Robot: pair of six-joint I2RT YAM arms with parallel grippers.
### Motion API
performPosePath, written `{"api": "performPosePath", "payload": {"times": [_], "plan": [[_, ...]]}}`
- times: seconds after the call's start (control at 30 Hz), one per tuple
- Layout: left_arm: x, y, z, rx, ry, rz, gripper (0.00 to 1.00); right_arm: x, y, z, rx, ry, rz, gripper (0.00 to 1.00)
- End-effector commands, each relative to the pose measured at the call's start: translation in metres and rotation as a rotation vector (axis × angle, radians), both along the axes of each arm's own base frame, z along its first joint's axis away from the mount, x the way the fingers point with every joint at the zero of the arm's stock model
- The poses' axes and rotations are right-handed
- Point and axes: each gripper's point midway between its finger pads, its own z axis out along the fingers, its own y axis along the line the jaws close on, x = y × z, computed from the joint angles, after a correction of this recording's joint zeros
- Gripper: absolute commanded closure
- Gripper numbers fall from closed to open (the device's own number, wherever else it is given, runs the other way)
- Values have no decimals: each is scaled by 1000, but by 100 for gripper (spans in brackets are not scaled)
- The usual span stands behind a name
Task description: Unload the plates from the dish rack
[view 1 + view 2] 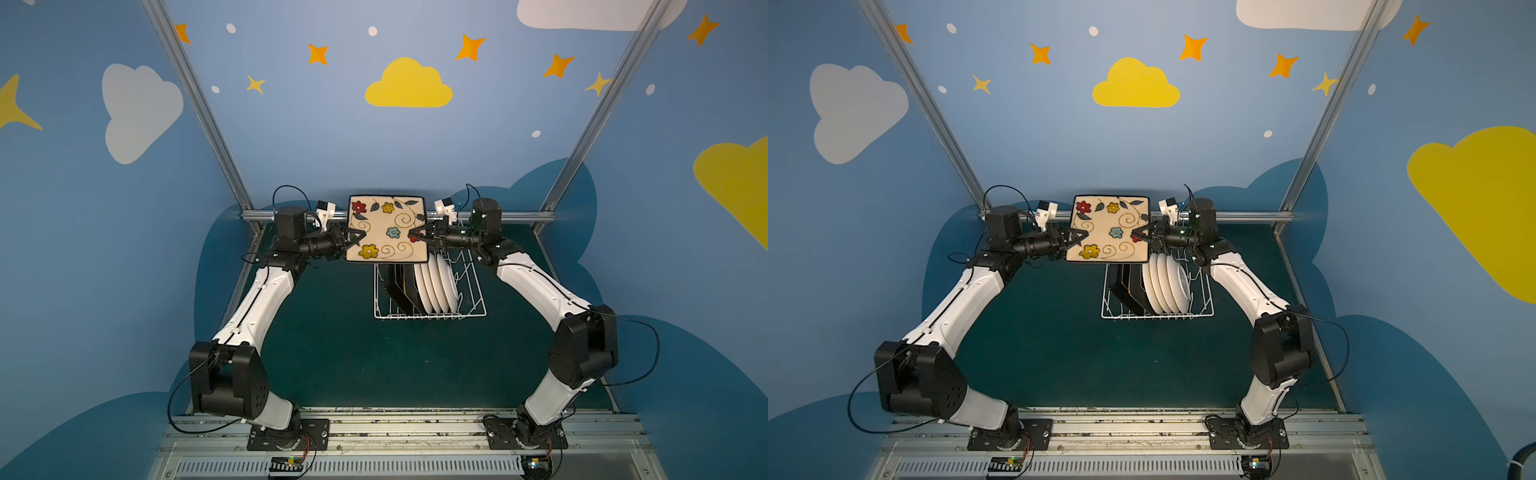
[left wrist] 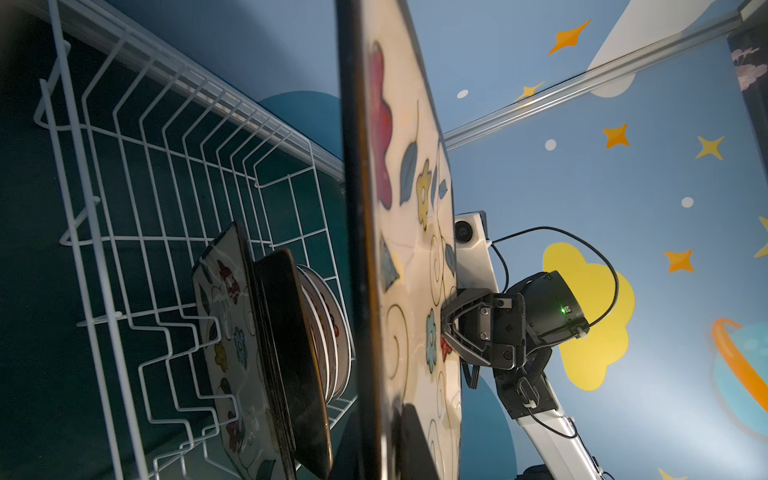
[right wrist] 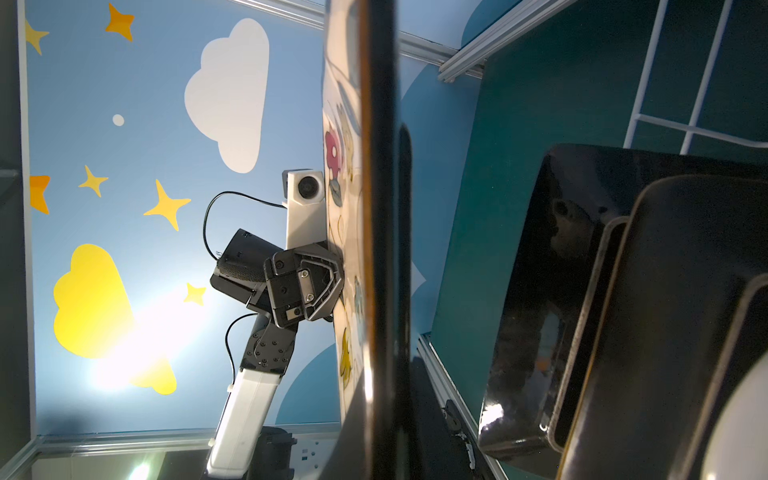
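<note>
Could drop cream flowered square plate [image 1: 388, 228], clamped left and right by left gripper [image 1: 360, 237] and right gripper [image 1: 415, 235], onto white wire dish rack [image 1: 473, 309] through mismatched pulls.

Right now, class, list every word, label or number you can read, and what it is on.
None readable. The flowered plate shows only flowers and swirls; the dish rack is bare wire. Any markings on the small front board are too small to read.
</note>
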Motion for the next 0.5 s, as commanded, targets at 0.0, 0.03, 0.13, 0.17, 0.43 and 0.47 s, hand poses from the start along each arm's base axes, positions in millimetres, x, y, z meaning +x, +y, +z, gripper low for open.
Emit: {"api": "performPosePath", "payload": {"times": [0.0, 0.03, 0.13, 0.17, 0.43, 0.47], "plan": [[-7, -8, 2, 16, -38, -42, 97, -15, 9, 43, 77, -152, 67, 100], [-6, -7, 3, 18, -38, -35, 97, -14, 8, 41, 71, -148, 60, 99], [-5, -4, 4, 22, -28, -20, 97, -11, 8, 38, 58, -132, 41, 86], [-4, -3, 4, 22, -27, -14, 97, -10, 9, 37, 57, -125, 41, 80], [-1, 4, 8, 13, -33, 29, 97, -8, 11, 32, 45, -83, 44, 62], [0, 5, 8, 13, -35, 31, 97, -8, 11, 32, 43, -80, 41, 61]]}}
